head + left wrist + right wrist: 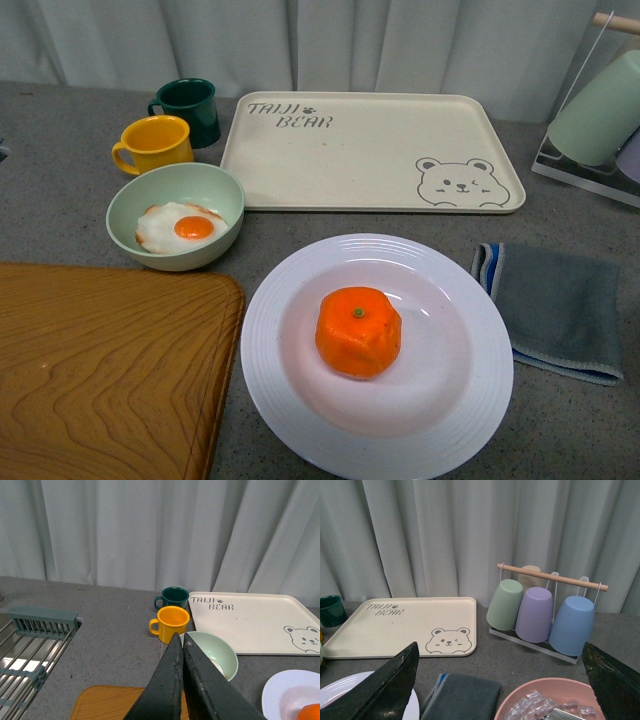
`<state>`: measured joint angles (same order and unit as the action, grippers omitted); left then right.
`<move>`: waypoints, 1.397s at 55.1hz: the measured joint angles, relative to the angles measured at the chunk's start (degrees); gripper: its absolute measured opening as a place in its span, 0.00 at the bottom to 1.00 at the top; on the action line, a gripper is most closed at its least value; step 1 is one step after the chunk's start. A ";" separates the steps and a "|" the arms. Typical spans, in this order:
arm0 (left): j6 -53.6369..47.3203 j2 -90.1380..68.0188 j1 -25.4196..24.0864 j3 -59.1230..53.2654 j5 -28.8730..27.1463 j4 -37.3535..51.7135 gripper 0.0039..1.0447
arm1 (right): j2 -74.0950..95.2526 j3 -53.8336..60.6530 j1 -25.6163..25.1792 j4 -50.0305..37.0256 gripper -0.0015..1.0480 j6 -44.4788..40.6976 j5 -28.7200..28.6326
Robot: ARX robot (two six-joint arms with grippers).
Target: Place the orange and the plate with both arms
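The orange [358, 331] lies in the middle of the white plate [290, 380] at the front of the grey counter in the front view. Neither arm shows there. In the left wrist view my left gripper [179, 640] is shut and empty, raised over the wooden board [105, 702] and pointing toward the green bowl [220, 650]; the plate's edge [280, 692] and a sliver of the orange [311, 712] show at one corner. In the right wrist view my right gripper [501, 655] is open wide and empty, above the grey cloth [465, 692]; the plate's rim [350, 682] shows beside one finger [390, 685].
A cream bear tray [370, 150] lies behind the plate. A pale green bowl with a fried egg [175, 215], a yellow mug [155, 145] and a dark green mug [190, 105] stand at the back left. A cup rack [545, 610] and a pink bowl of ice [550, 702] are on the right.
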<state>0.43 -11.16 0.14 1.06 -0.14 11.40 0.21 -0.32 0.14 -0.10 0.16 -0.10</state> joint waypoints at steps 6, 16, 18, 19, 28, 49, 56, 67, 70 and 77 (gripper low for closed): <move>0.00 2.16 0.00 0.02 -0.02 -2.23 0.03 | 0.00 0.00 0.00 0.00 0.91 0.00 0.00; 0.00 10.82 0.00 0.02 0.11 -11.17 0.03 | 0.00 0.00 0.00 0.00 0.91 0.00 0.00; 0.00 10.82 0.00 0.02 0.11 -11.21 0.03 | 0.00 0.00 0.00 0.00 0.91 0.00 0.00; 0.00 10.82 0.00 0.02 0.11 -11.23 0.03 | 0.00 0.00 0.00 0.00 0.91 0.00 0.00; 0.00 10.88 0.00 0.02 0.11 -11.28 0.20 | 0.00 0.00 0.00 0.00 0.91 0.00 0.00; 0.00 10.93 0.00 0.02 0.11 -11.28 0.86 | 7.98 -2.67 1.99 3.39 0.91 -7.04 3.04; -0.09 10.95 0.00 0.02 0.11 -11.28 0.94 | 25.44 -5.68 4.48 -6.23 0.91 -7.13 0.37; -0.11 10.95 0.00 0.02 0.11 -11.28 0.94 | 55.41 -14.43 8.28 -12.44 0.91 6.58 -8.98; -0.11 10.95 0.00 0.02 0.11 -11.28 0.94 | 61.35 -16.15 9.16 -12.74 0.91 10.38 -11.37; -0.13 10.95 0.00 0.02 0.11 -11.28 0.94 | 71.63 -20.33 10.99 -13.00 0.91 18.51 -14.84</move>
<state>0.30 -0.21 0.14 1.08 -0.03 0.12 71.83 -20.64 11.14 -13.10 18.68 -14.94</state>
